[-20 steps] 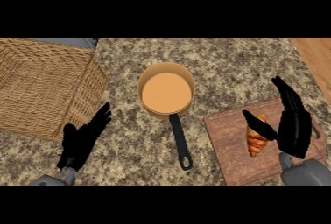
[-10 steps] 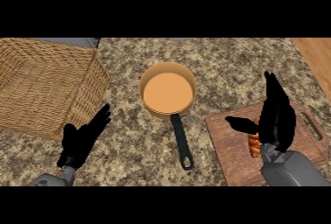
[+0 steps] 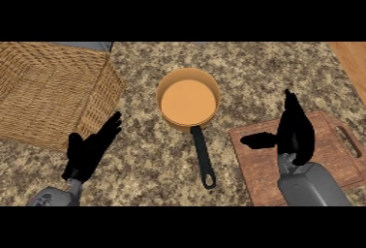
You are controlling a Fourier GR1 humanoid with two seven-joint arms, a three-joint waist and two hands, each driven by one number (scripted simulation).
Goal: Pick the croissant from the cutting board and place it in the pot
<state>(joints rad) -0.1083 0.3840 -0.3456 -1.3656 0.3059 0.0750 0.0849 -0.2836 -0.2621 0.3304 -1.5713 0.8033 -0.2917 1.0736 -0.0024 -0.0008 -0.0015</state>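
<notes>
At the far left stands a wicker basket, woven and square-sided, on the speckled granite counter. Just below its lower right corner is the left hand, fingers straight and relaxed, pointing up and away, its fingertips close beside the basket's wall; it holds nothing and rests near the lower edge of the view.

At centre sits the pot, orange, round, with nothing inside it. Its black handle runs down toward the lower edge and ends in a small loop.

To the right of the handle lies the wooden cutting board, brown, with a grip slot at its right end, set slightly askew on the counter. The right hand is over the board's left half, fingers extended upward and close together, thumb stuck out to the left. The grey forearm comes in from below.

The croissant is not visible: the right hand covers the part of the board beneath it, and it cannot be told whether the hand touches or grips the pastry.

At the upper right corner a strip of pale wooden surface borders the counter.
</notes>
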